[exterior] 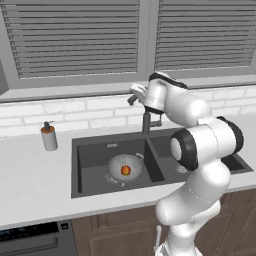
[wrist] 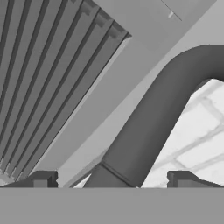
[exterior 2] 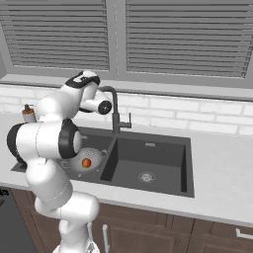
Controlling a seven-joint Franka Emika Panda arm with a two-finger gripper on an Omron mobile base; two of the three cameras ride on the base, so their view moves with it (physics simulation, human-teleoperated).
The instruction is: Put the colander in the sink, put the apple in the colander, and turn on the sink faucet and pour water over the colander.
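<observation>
Sitting in the left basin of the dark charcoal double-basin sink (exterior: 90,155), the round silvery perforated metal colander (exterior: 125,166) holds the small red-orange apple (exterior: 126,171) at its middle. The white arm reaches up over the basin divider, its two-finger gripper (wrist: 109,181) raised at the tall dark grey gooseneck faucet (exterior 2: 115,111). In the hand view the jaws stand apart, one dark fingertip (wrist: 43,179) on either side of the faucet's tube, not pressed against it. A small grey soap dispenser with a brown pump (exterior: 48,136) stands on the pale counter (exterior: 30,175), left of the sink.
</observation>
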